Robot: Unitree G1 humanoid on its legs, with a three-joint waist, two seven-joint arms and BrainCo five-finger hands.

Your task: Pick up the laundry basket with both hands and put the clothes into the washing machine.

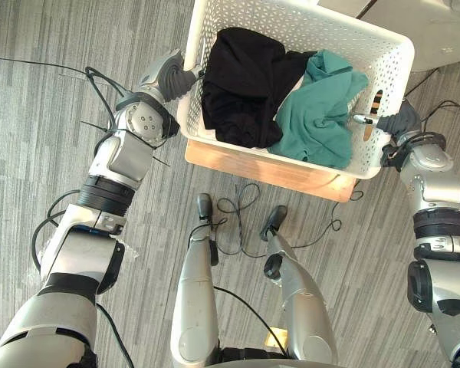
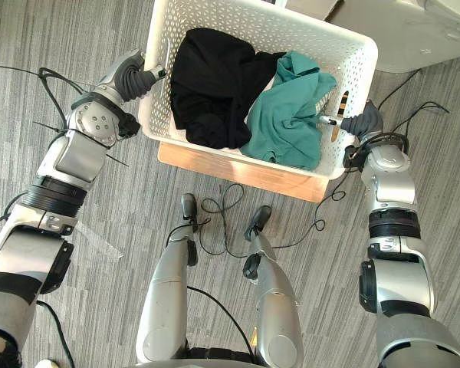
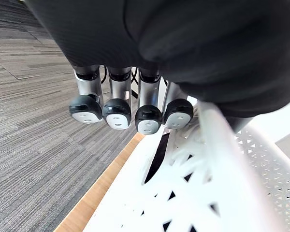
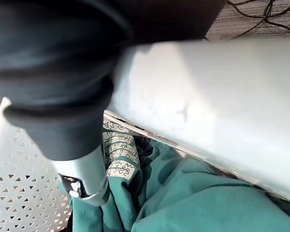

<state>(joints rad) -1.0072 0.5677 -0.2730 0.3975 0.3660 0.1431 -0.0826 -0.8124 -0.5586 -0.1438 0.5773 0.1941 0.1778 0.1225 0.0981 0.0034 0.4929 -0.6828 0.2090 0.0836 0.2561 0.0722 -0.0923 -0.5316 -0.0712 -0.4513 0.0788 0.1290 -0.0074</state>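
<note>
the white laundry basket (image 1: 307, 31) sits on a low wooden board (image 1: 268, 169) on the grey floor (image 1: 31, 153), not yet lifted. inside it are 2 big pieces, a black garment (image 1: 241, 84) and a teal garment (image 1: 318, 115) heaped toward the right wall, with a strip of patterned cloth (image 4: 118, 150) tucked beside the teal.

the left hand (image 1: 171, 75) is at the basket's left rim. its fingers (image 3: 117, 112) are curled in a row against the outside just under the rim, and a dark tip shows over the edge, so to me it looks clamped on the rim. the right hand (image 1: 399, 121) is at the right rim with its thumb reaching inside above the teal garment; whether it is clamped there i cannot tell.

my worry is an uneven lift. if 1 side has a weaker hold, that rim could slip free and the basket would tip, spilling the teal heap first. the thin plastic rim may also flex under load. the right thumb could snag the cloth and drag it out.
</note>
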